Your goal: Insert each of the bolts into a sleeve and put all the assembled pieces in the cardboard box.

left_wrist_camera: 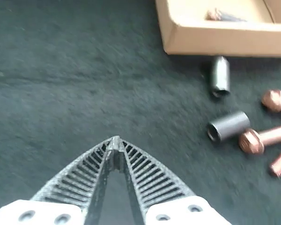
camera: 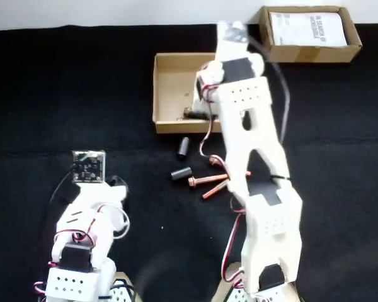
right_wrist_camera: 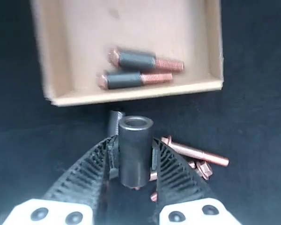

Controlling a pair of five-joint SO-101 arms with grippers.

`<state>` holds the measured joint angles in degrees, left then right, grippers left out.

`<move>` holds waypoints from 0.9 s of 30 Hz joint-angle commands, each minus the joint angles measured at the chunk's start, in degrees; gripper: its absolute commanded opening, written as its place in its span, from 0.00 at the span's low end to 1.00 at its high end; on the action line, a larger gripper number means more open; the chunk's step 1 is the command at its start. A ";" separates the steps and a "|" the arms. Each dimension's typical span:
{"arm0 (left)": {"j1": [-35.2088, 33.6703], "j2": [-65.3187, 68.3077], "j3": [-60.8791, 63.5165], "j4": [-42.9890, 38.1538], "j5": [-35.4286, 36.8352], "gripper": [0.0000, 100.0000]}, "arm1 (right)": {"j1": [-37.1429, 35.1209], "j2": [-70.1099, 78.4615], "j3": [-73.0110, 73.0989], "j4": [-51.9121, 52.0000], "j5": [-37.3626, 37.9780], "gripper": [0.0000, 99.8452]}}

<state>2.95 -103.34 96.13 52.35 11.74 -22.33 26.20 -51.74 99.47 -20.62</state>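
The fingers (left_wrist_camera: 145, 180) of the left gripper (left_wrist_camera: 116, 140) were pressed together, empty, over the tabletop (left_wrist_camera: 47, 93), with a loose sleeve (left_wrist_camera: 228, 126) to their right. The right gripper (right_wrist_camera: 134, 140) clamped an upright sleeve (right_wrist_camera: 136, 159) by its sides, on the near side of the cardboard box (right_wrist_camera: 131, 96); it looked hard, smooth and probably slippery. From above, bolts (camera: 208, 180) lay beside that arm.

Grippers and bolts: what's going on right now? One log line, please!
right gripper: shut on sleeve | left gripper: shut, empty | cardboard box: two assembled pieces inside | cloth: loose sleeves, bolts
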 commanded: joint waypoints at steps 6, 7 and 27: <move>1.71 -0.40 0.92 0.18 5.89 0.01 | 1.89 -28.18 10.24 1.63 5.45 0.01; 1.71 -0.40 0.92 0.00 6.15 0.01 | 1.89 -32.04 13.76 1.63 6.24 0.01; 4.09 -0.31 -4.53 3.25 5.19 0.01 | 42.59 -92.26 95.87 -19.74 16.79 0.01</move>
<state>4.35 -103.34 95.43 53.23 17.63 9.58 -61.71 34.86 88.84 -7.43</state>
